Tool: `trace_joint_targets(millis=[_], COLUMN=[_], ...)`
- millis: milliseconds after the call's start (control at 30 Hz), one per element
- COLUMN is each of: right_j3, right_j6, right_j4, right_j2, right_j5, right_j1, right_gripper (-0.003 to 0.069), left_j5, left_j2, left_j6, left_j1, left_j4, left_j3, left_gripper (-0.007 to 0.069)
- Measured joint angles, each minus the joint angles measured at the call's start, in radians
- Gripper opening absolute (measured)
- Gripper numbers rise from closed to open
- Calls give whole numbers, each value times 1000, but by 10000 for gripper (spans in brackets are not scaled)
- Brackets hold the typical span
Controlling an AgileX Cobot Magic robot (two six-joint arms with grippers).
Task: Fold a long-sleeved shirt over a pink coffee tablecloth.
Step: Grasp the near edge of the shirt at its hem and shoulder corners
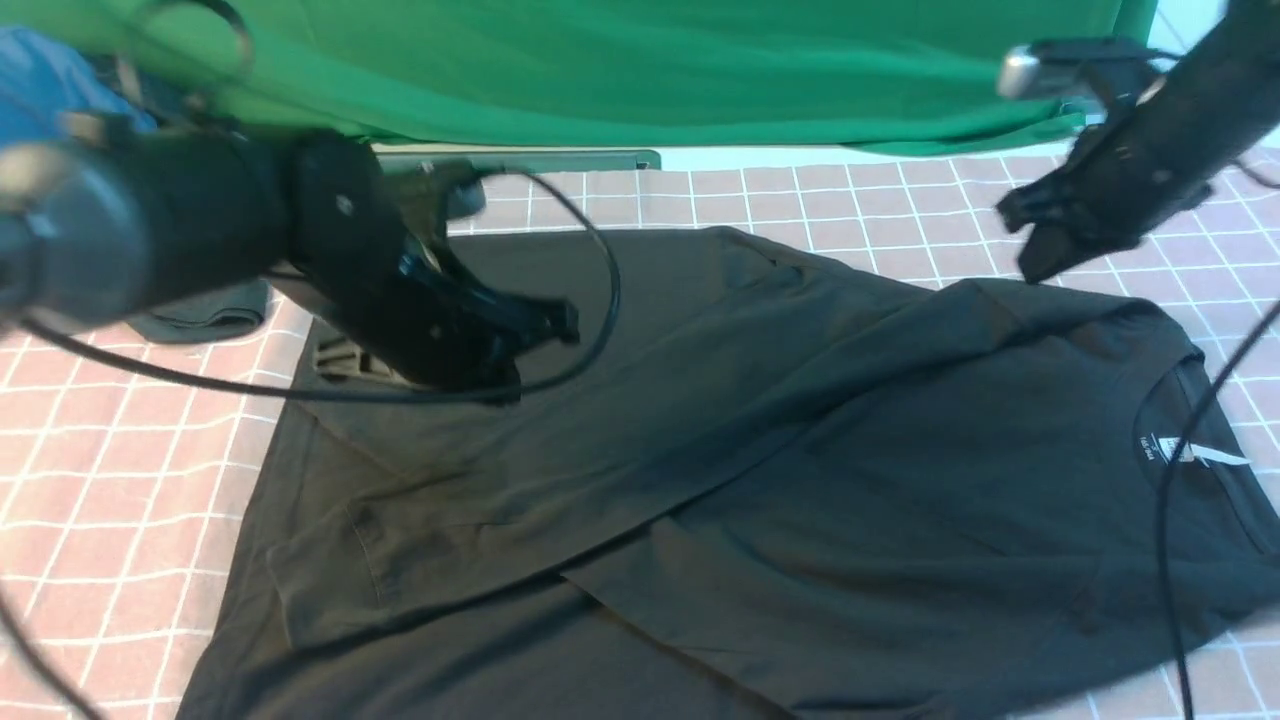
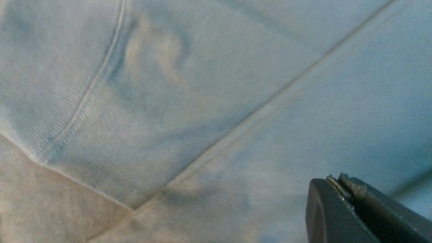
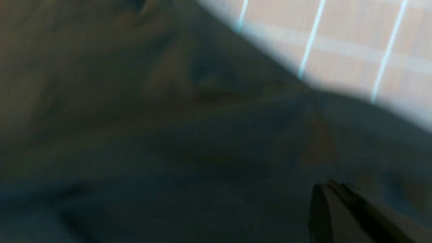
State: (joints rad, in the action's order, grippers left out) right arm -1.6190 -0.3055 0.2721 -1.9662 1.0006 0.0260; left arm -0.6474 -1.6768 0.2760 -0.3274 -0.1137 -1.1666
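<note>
The long-sleeved shirt lies on the pink coffee tablecloth, partly folded; the left gripper and right gripper hang over it, both pinched shut on nothing; next, I think, they must open and grab an edge to fold.

The shirt runs off the front view's bottom and right edges, and the left arm, smeared by blur, covers its far left corner. The label bears print too small to read. A dark garment lies half hidden behind that arm. The right pincer is blurred; its wrist view is soft throughout, with the pincer cut off at the edge. The left pincer is cropped likewise.
</note>
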Motion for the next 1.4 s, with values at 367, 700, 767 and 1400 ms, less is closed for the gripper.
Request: trace_joint_targets(millis=[367,700,767,1400], right_j3=[210,209,209,208], right_j6=[124,120,100,24], right_j4=[21,96,106,55], right_j2=[-48,-88,-97,10], right_j5=[-298,-462,-477,-361], right_j1=[-1,24,34,-33], right_gripper=[302,392,390,49], left_j5=[-41,-43,-43,-83], left_j2=[109,109,109,109], left_j6=[0,1,1,1], left_j1=[0,0,0,0], left_j4=[-4,-6,-6,-6], left_j3=[0,0,0,0], left_gripper=[13,13,13,13])
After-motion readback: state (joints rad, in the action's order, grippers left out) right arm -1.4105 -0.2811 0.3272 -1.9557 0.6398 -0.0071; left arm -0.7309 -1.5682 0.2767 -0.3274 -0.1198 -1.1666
